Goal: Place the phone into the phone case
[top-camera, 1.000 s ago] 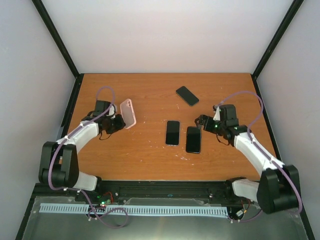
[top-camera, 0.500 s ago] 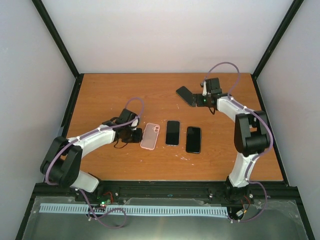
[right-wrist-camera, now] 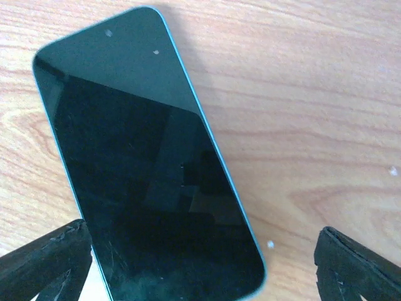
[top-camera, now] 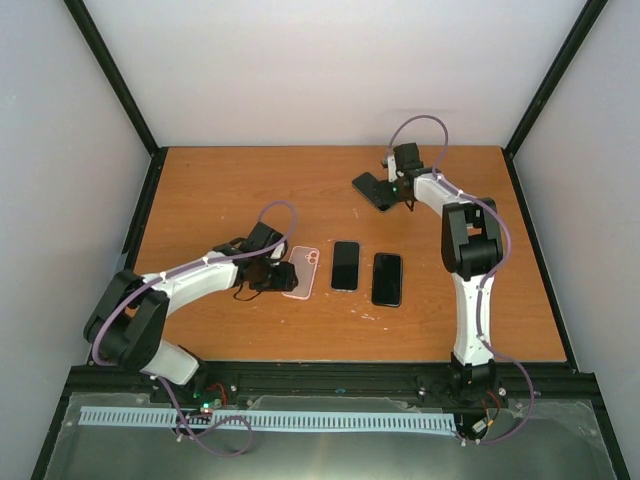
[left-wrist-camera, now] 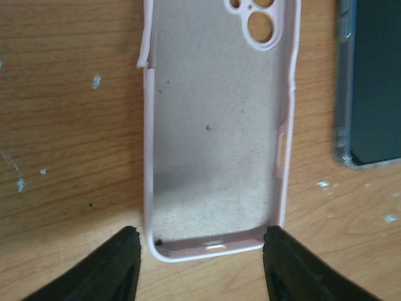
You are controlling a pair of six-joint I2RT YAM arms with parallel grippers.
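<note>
The pink phone case (top-camera: 301,271) (left-wrist-camera: 216,125) lies flat on the table, hollow side up, with its camera holes at the far end. My left gripper (top-camera: 281,276) (left-wrist-camera: 203,266) is open, and its fingers (left-wrist-camera: 119,266) stand just outside the two corners of the case's near end. A dark phone (top-camera: 372,190) (right-wrist-camera: 150,182) with a teal rim lies screen up at the back of the table. My right gripper (top-camera: 392,188) (right-wrist-camera: 200,269) is wide open over that phone's near end, with the phone closer to its left finger (right-wrist-camera: 50,263).
Two more dark phones (top-camera: 345,265) (top-camera: 386,279) lie side by side just right of the case. The nearer one, in a clear cover (left-wrist-camera: 369,81), shows at the right edge of the left wrist view. Black frame posts run along the orange table's (top-camera: 220,200) sides.
The left arm carried the case from the left, laid it flat beside the phones, and its jaws opened off it. The right arm swung from the middle phones to the back phone.
</note>
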